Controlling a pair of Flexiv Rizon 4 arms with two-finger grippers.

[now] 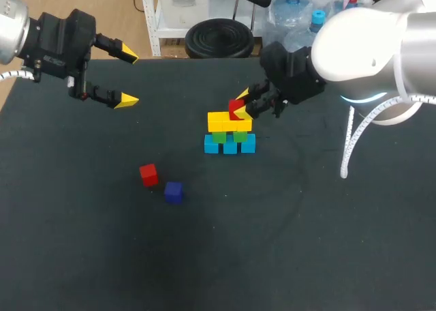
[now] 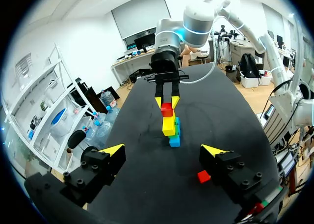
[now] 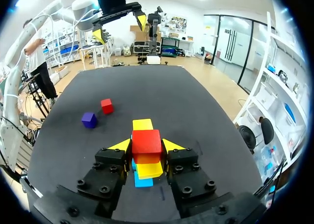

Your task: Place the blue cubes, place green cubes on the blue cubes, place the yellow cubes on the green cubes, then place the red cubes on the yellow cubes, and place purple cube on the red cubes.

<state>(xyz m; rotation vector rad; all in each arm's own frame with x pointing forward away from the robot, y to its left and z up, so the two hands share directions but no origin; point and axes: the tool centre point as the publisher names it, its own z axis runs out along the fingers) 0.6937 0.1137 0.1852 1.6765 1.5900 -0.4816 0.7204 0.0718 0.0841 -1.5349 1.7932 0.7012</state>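
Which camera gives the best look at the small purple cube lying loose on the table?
The head view: the small purple cube lies unobstructed beside the loose red cube. The right wrist view shows it too, farther off. The left wrist view doesn't show it.

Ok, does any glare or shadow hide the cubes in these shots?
Head view: no glare on the table, purple cube dim but visible. Left wrist view: stack evenly lit. Right wrist view: red cube between the jaws well lit, no glare.
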